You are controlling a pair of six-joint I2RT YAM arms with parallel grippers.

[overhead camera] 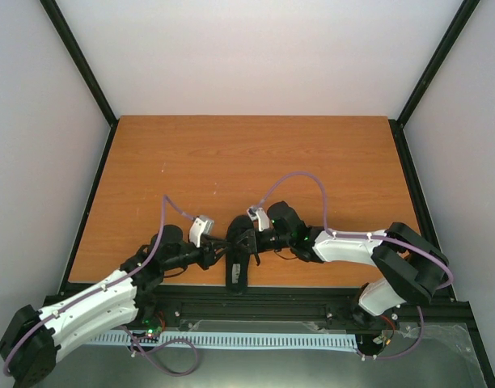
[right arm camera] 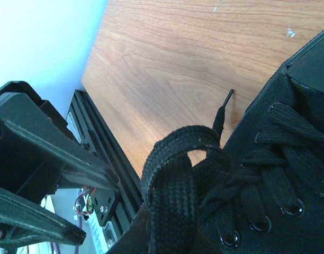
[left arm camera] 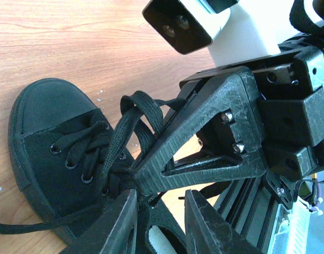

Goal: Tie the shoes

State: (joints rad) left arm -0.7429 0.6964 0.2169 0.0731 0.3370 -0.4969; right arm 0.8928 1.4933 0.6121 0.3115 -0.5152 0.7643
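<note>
Well, on my screens the sneaker lies on the desk close to the near edge, between the two arms, with its toe pointing away from the bases. Both arms reach in over it from their own sides. The left pincer is at the shoe's left side and the right pincer is at its upper part.

In the left wrist view, the two fingers of the left pincer stand apart, with nothing between them. Through the gap I see a little of the pale insole. So I count this pincer as released.

The laces rise from the eyelets in a twisted loop that runs to the tip of the right pincer. This pincer shows only side-on, and its own camera does not show its fingers. I cannot tell if it is clenched on the loop or not.

One lace end lies on the wood just beside the sneaker. Another strand trails over the desk below the toe cap.
</note>
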